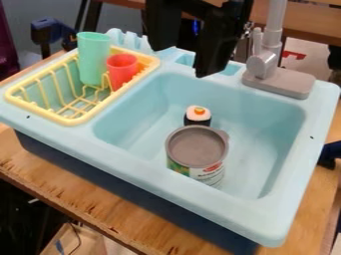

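Far left of the pincer and lower, a yellow wire rack set into the sink's left side. In it, left of the pincer, a tall green cup, upright, and just beside it, nearer the pincer, a smaller red cup, also upright; to all appearance already put up.

At top centre, the black gripper, spread wide, holding nothing between its fingers, above the back of the blue sink.

Below the pincer and nearer the camera, on the basin floor, a toy sushi piece, black-sided, white on top with a dab of orange. Directly in front of it, farther from the pincer, a can with a grey lid, upright, close to the basin's front wall. Not possible to tell whether touching the sushi or that wall. By judgement, an early stage: sushi and can both ungrasped, any lifting or shifting left to do.

More room to the can's right than in the narrow gap behind it. Below and left of the pincer, the basin's sloping wall; to its right, a grey faucet on the back rim, an obstacle to any sideways travel at that height.
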{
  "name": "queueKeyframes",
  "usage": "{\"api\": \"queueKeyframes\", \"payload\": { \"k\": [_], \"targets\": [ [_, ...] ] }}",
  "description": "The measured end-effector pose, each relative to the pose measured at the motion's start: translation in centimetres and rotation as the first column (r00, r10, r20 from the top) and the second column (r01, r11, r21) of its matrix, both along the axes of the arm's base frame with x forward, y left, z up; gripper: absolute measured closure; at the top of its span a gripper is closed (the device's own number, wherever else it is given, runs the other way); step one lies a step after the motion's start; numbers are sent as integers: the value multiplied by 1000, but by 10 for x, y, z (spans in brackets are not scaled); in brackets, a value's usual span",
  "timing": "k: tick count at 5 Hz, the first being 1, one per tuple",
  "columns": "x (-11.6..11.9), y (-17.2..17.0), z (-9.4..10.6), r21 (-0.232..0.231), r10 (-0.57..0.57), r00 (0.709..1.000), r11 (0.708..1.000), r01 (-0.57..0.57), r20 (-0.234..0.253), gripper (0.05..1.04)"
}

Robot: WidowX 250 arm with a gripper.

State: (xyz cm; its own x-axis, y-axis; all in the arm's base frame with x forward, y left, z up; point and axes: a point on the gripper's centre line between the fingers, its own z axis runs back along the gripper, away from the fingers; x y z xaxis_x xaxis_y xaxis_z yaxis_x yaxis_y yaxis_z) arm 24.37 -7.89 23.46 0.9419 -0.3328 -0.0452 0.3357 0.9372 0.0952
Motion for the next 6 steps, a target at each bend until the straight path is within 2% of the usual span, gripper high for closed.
{"api": "queueKeyframes", "payload": {
  "k": [1,2,3,4,5,6],
  "targets": [
    [0,0,-7,10,2,1000,1000,-1,-26,83],
    [-2,11,-13,87,12,999,996,-8,-46,83],
    [-8,20,-18,147,38,995,989,-24,-92,83],
    [-12,30,-25,186,72,990,981,-48,-121,83],
    [-14,49,-36,255,93,986,966,-54,-142,83],
    [-10,64,-44,267,94,986,962,-55,-136,83]
  ]
}}
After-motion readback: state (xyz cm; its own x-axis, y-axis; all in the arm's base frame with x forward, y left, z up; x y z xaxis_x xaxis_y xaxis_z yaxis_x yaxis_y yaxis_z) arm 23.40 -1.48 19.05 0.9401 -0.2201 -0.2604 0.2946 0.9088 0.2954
